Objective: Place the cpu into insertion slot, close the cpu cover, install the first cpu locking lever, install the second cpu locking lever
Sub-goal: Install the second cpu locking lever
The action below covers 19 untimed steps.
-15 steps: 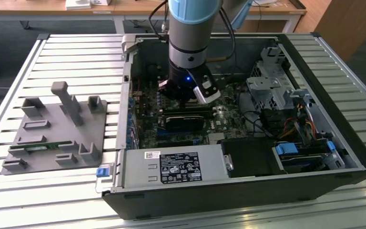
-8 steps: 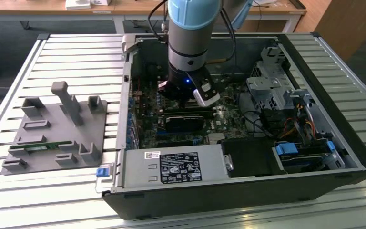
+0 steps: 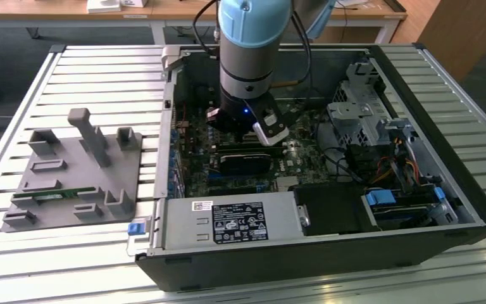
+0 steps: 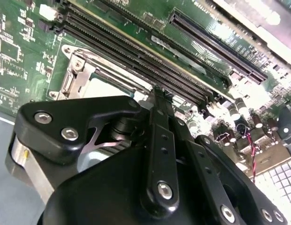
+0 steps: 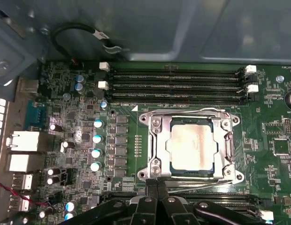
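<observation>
Your tool (image 5: 157,185), fingers pressed together and holding nothing, sits at the lower edge of the cpu cover (image 5: 228,140), which lies flat over the cpu (image 5: 191,146) at centre-right, so the levers look like your step now, needing a careful hook

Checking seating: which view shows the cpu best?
First wrist view: the cpu faces the camera, its metal top seen through the cpu cover. In the second wrist view the gripper blocks most of the socket; in the exterior view the arm stands over it.
</observation>
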Motion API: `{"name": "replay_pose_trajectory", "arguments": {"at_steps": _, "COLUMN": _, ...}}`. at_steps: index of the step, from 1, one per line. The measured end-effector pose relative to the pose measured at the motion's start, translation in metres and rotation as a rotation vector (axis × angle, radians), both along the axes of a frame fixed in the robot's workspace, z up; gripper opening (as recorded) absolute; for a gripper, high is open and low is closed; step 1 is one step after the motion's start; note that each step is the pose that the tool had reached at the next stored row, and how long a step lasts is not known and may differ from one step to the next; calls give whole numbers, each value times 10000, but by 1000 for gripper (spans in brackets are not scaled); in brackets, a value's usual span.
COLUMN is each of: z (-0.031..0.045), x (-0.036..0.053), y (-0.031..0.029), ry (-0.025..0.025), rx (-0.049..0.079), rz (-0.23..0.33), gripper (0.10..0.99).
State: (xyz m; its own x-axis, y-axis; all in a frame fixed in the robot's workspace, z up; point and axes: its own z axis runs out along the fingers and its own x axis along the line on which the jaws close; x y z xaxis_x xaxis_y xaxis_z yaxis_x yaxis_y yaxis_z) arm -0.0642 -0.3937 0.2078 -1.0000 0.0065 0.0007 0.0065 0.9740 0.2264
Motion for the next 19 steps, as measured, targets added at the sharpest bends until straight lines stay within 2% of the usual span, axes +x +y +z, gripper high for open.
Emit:
{"name": "replay_pose_trajectory", "arguments": {"at_steps": 2, "z": -1, "x": 0, "y": -20, "ry": -2, "rx": 147, "rz": 1, "gripper": 106}}
{"name": "replay_pose_trajectory", "arguments": {"at_steps": 5, "z": 0, "x": -10, "y": -43, "ry": -3, "rx": 252, "rz": 0, "gripper": 106}}
{"name": "replay_pose_trajectory", "arguments": {"at_steps": 15, "z": -6, "x": -38, "y": -121, "ry": -3, "rx": 274, "rz": 0, "gripper": 106}}
{"name": "replay_pose_trajectory", "arguments": {"at_steps": 19, "z": -34, "x": -49, "y": -125, "ry": -3, "rx": 303, "rz": 1, "gripper": 106}}
